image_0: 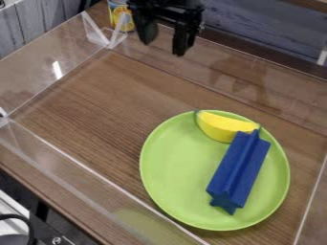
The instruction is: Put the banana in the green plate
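Banana (225,124) on green plate (173,167), long axis left-right; tool (167,36) jaws apart.

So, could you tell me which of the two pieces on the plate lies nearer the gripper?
The banana: the yellow piece at the green plate's far edge, closer than the blue block.

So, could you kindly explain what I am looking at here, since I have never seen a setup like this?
This is one camera view, looking down at a wooden table fenced by clear plastic walls. The black shape at the top is the robot arm's gripper, its two-fingered hand; it is open and holds nothing. On the table lies a green plate. In the plate are a small yellow toy banana and a long blue block, whose end lies against the banana. A yellow cup shows partly behind the gripper.
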`<state>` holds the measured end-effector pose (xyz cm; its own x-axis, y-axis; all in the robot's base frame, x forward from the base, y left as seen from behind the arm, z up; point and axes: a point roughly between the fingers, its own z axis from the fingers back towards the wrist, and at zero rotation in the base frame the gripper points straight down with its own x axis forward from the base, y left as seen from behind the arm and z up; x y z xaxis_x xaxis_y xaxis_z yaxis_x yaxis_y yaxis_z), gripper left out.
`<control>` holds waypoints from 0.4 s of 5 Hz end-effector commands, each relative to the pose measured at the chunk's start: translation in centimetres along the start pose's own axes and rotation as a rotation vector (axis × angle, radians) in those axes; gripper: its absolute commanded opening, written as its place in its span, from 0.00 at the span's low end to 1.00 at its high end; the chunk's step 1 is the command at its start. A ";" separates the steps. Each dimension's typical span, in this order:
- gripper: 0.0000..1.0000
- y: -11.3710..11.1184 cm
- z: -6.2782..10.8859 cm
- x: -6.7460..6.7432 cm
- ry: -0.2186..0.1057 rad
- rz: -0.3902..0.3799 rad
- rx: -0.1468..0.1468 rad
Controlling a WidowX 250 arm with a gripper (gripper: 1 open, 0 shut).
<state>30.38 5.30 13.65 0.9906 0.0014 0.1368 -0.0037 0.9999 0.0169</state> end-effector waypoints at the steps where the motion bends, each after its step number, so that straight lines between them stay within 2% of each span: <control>1: 1.00 -0.1 1.8 0.6 -0.077 -0.006 0.013; 2: 1.00 0.2 1.6 0.9 -0.083 -0.016 0.015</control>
<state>30.73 5.39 13.71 0.9872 -0.0122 0.1591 0.0088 0.9997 0.0219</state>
